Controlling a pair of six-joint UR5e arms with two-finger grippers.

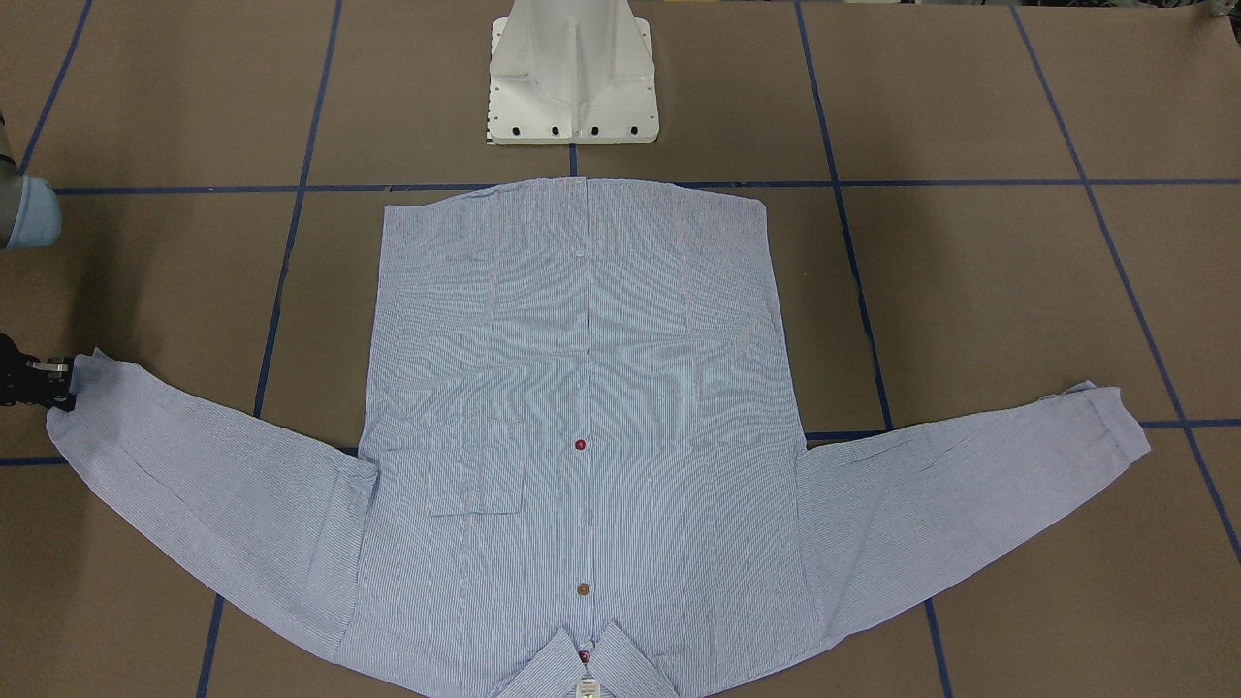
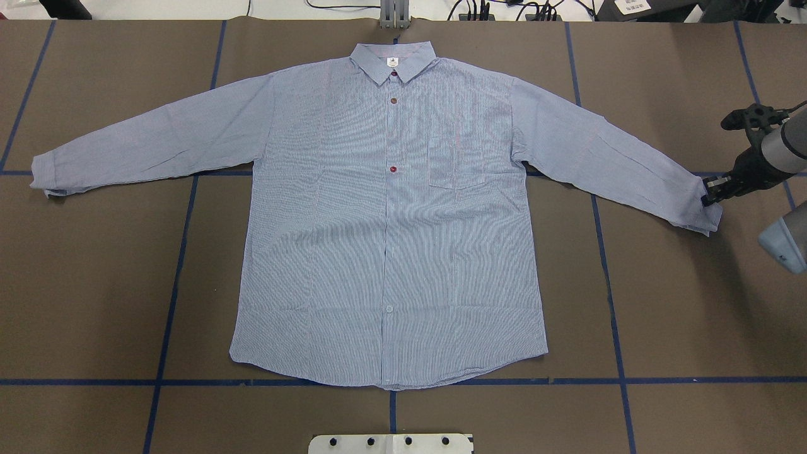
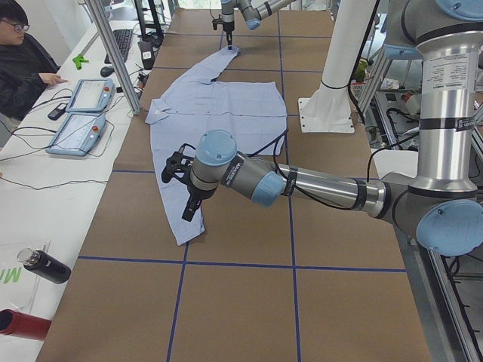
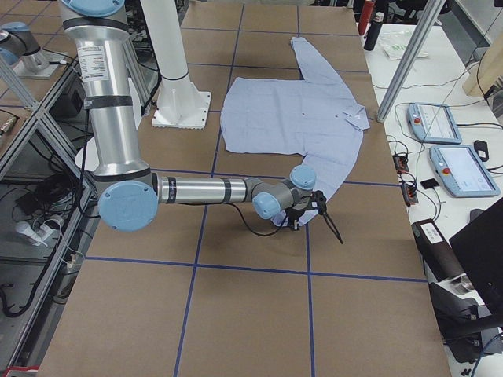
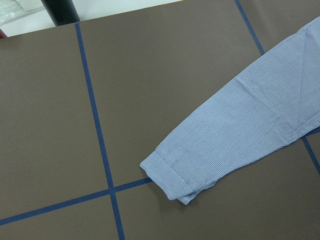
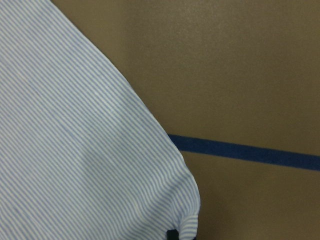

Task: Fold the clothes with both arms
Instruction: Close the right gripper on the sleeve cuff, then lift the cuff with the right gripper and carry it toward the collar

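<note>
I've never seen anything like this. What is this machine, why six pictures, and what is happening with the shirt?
This is one moment seen by six cameras. Two look down on the table from opposite sides, two look along it from its ends, and two ride on the wrists. The machine is two jointed metal arms, the left arm and the right arm, each ending in a pincer-like tool. A striped shirt lies flat, buttoned, sleeves spread. The right tool is down at one cuff; whether it pinches it is unclear. The left tool hangs above the other cuff, not touching it.
</note>
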